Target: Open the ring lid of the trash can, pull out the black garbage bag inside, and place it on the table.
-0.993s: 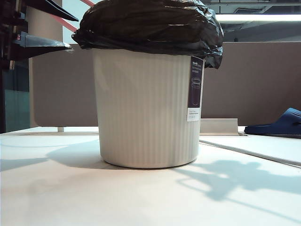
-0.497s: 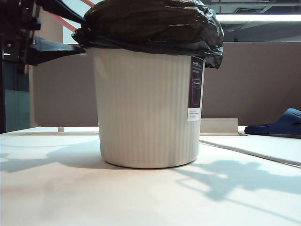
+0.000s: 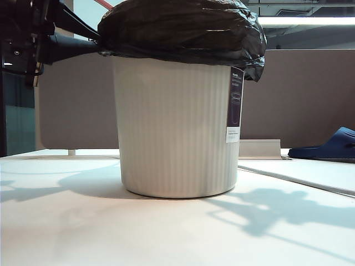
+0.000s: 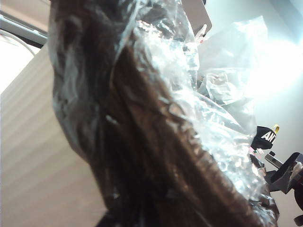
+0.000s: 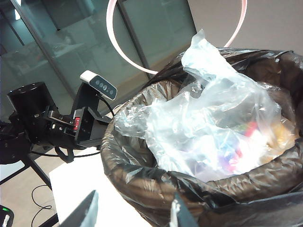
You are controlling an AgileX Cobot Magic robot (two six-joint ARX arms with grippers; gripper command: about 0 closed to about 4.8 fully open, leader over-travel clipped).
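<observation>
Exterior view: trash can (image 3: 175,127) upright at the middle of the table (image 3: 66,227), ribbed wall facing the camera, dark label (image 3: 234,105) on its right side. Black garbage bag (image 3: 183,30) inside the can, mouth folded outward over the rim, bulging above it.

Left gripper (image 3: 101,47) level at the upper left of the can, at rim height; 2 black fingers converging on the bag's overhanging edge, jaws drawn nearly together and pinching that fold. Left wrist view filled by crinkled black film (image 4: 132,142) with the ribbed wall (image 4: 38,156) beside it.

Right wrist view: right gripper (image 5: 135,213) above the near side of the bag's rolled rim (image 5: 156,189), 2 fingertips (image 5: 90,208) well apart, jaws partly open with nothing held between them. Not seen in the exterior view.

Thin pink hoop standing in the background behind the can; support not discernible. Crumpled clear plastic (image 5: 213,118) lying inside the black bag.

Background: grey-brown partition (image 3: 299,94); dark blue slipper (image 3: 327,147) at far right.
</observation>
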